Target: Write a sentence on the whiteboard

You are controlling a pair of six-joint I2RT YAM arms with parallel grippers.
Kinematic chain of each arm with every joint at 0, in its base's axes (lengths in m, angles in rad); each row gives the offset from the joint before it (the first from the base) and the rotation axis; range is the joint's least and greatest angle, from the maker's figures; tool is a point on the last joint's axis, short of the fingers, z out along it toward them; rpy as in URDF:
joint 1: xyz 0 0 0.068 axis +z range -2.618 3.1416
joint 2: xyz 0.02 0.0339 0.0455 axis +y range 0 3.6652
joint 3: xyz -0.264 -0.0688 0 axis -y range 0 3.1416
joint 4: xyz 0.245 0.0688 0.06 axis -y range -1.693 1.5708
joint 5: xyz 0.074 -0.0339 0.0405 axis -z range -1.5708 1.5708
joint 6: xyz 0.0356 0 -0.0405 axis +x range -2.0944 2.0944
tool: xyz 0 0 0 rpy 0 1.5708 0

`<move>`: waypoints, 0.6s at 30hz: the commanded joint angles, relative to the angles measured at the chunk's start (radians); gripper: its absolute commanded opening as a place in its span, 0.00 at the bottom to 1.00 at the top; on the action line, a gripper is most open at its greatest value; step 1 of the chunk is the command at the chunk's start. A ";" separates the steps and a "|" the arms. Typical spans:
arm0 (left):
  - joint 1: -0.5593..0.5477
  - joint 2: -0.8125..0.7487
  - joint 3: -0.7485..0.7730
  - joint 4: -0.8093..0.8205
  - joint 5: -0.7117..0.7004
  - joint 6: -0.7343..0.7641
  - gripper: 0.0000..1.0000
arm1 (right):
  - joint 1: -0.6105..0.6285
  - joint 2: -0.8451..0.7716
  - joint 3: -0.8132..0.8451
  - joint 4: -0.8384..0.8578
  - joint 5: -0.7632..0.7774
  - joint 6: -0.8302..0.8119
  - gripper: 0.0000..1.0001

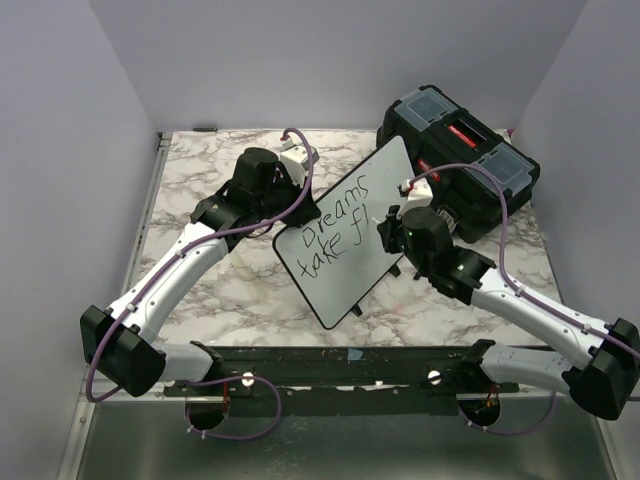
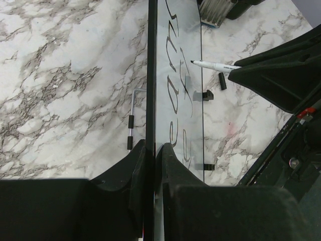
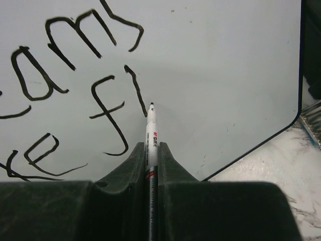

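Across the middle of the surface (image 1: 230,290), steadying the whiteboard (image 1: 345,240) with the left claw (image 2: 150,150), clenched on the thin black rim of the edge facing the left arm, and viewing the board edge-on from that wrist. Grasping a white marker (image 3: 151,135) in the right claw (image 3: 151,153), clenched around the barrel, and aiming the black tip straight ahead at the white face.

Working on the sentence (image 1: 338,228), reading "Dreams take fl" at this point, in two lines running diagonally from the arm bases toward the black toolbox (image 1: 465,150). Placing the tip just right of the foot of the "l"; not managing to tell touching from hovering in these views. Judging the job as well past halfway, lacking "ight".

Judging the next stroke as turning on one relation: bare board lying to the right of the tip along the lower line, toward the rounded corner beside the toolbox. Needing, therefore, a sideways shift along that line, across the marker's long axis, pointing nearly square into the board. Leaving the writing to the right arm, nearer that blank stretch, and the bracing against the tip's push to the left.
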 commanded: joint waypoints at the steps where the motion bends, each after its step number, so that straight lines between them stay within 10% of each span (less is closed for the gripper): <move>1: -0.030 0.028 -0.049 -0.185 -0.039 0.081 0.00 | 0.002 0.012 0.067 -0.002 0.051 -0.037 0.01; 18: -0.033 0.028 -0.051 -0.185 -0.042 0.083 0.00 | 0.001 0.065 0.092 0.031 0.079 -0.049 0.01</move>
